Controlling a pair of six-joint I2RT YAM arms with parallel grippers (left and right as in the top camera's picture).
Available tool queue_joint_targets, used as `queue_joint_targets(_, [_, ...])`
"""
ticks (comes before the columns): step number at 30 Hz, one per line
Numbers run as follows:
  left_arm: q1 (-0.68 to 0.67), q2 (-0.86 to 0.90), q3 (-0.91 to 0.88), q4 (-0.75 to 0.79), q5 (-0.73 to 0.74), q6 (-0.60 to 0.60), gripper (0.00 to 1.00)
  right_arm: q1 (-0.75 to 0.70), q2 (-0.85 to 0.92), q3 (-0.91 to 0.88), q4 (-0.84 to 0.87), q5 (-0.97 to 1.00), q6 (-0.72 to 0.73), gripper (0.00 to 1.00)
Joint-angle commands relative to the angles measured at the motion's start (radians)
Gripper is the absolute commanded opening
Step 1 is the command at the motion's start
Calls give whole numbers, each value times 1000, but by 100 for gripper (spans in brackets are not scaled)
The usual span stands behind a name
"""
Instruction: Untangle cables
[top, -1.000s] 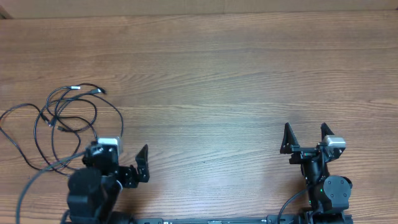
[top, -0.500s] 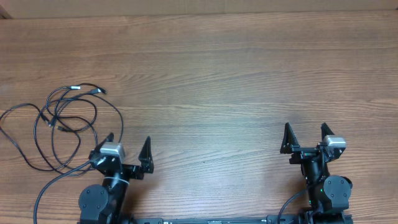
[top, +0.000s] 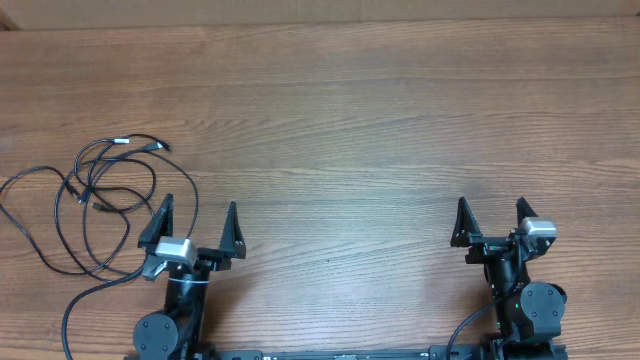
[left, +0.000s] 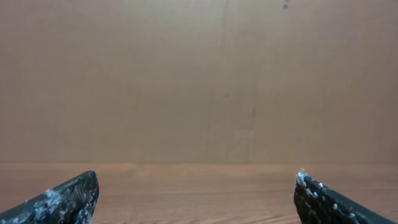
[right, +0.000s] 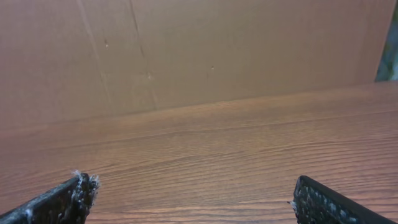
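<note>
Overhead, the cables (top: 98, 205) lie in loose loops at the left of the tabletop (top: 350, 120), just beside the left claw (top: 199, 206), which gapes empty like the right claw (top: 490, 205). The left wrist view shows only wood between its fingers (left: 62, 199), so a blind reach might snag several strands and tighten the tangle. The right wrist view is bare too.

Both arms sit folded low at the bottom of the overhead view, one at each side. The left arm (top: 165, 325) aims the left gripper (top: 200, 207) straight away from its base, its two black fingers (top: 160, 220) spread wide with nothing between them. The right arm (top: 530, 305) matches it, the right gripper (top: 490, 205) just as wide and empty. In each wrist view only the white-flecked fingertips (left: 68, 196) show, level, at the bottom corners
</note>
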Motion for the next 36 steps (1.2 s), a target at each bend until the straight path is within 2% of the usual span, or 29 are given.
queue_joint_targets(1, [8, -9, -9, -11, -40, 64, 100, -3, -8, -10, 7, -5, -4, 100])
queue_joint_targets(4, [8, -9, -9, -68, -55, 68, 100, -3, -8, -10, 7, -5, -4, 100])
queue_joint_targets(7, [8, -9, -9, -206, -53, 67, 100, -3, -8, -10, 7, -5, -4, 100])
queue_joint_targets(11, [8, -9, -9, -314, -46, 62, 100, -3, -8, -10, 7, -5, -4, 100])
queue_joint_targets(36, [8, -8, -8, -317, -44, 56, 99, -3, -8, -10, 7, -5, -4, 100])
